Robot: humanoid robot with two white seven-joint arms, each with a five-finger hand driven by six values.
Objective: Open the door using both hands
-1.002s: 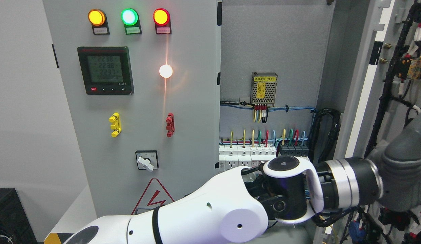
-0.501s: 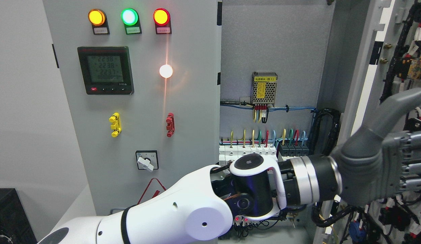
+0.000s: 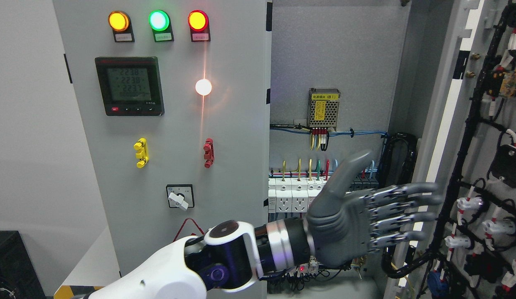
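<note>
Left hand [image 3: 366, 220] now withdrawn leftward, flat-fingered, before open door [image 3: 470, 124]

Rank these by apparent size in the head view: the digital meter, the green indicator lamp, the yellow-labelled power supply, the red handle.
Largest to smallest:
1. digital meter
2. yellow-labelled power supply, though it sits deeper in the cabinet, so it may look smaller than it is
3. green indicator lamp and red handle look alike, so they are left unranked

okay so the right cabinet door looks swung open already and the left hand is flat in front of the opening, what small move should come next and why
Probably draw the left hand back toward the lower left, clear of the cabinet. Its fingers are spread and hold nothing, the right door stands wide open with its wiring showing, and the breakers sit right behind the hand, so nothing seems left to push.
</note>
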